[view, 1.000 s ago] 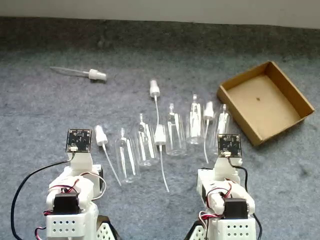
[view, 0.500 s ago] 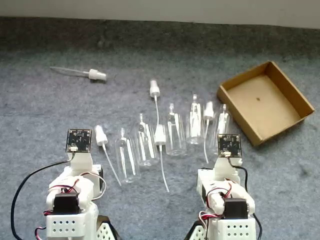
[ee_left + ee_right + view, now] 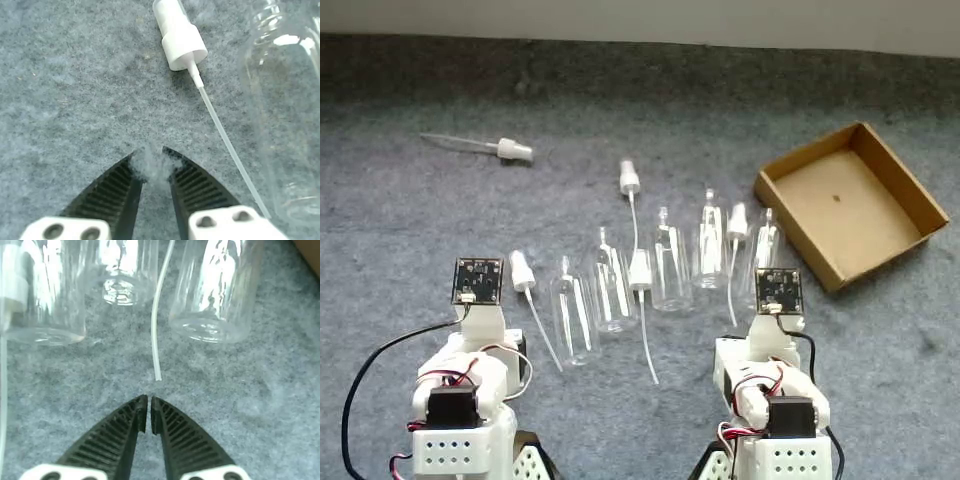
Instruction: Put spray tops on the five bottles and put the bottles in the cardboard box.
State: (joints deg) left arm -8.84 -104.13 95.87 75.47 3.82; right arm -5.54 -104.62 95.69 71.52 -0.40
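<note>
**Change:** none. Over the last second both arms have stayed still at the near edge of the counter [image 3: 420, 230], and no item has shifted. On this evidence the task has not begun: no top is fitted and no bottle is boxed.

**Left tool** [image 3: 148, 155]: jaws slightly apart, holding nothing, low over the grey felt. A spray top [image 3: 177, 35] lies just ahead, its thin tube trailing back past one jaw. A bottle [image 3: 285, 100] lies on its side beside that tube.

**Right tool** [image 3: 149, 399]: jaws together or very nearly so, holding nothing. The free end of another tube [image 3: 156, 330] lies just ahead, between two bottle bases [image 3: 212, 290].

**Task items:**
- Five bottles [image 3: 670, 265] lie on their sides in a loose row mid-counter, necks pointing away from the arms, all uncapped.
- Of the five spray tops, three lie among the row, one [image 3: 629, 178] lies just beyond it, and one [image 3: 515, 150] is well apart at the far left.
- The cardboard box [image 3: 790, 170] sits open at the right, near the end bottle, and holds no bottle.

**Obstructions:** bottles and tubes lie close together, with tubes running down the gaps between them. A grasp on one item would probably disturb its neighbour. The bottles are round and may roll.
</note>
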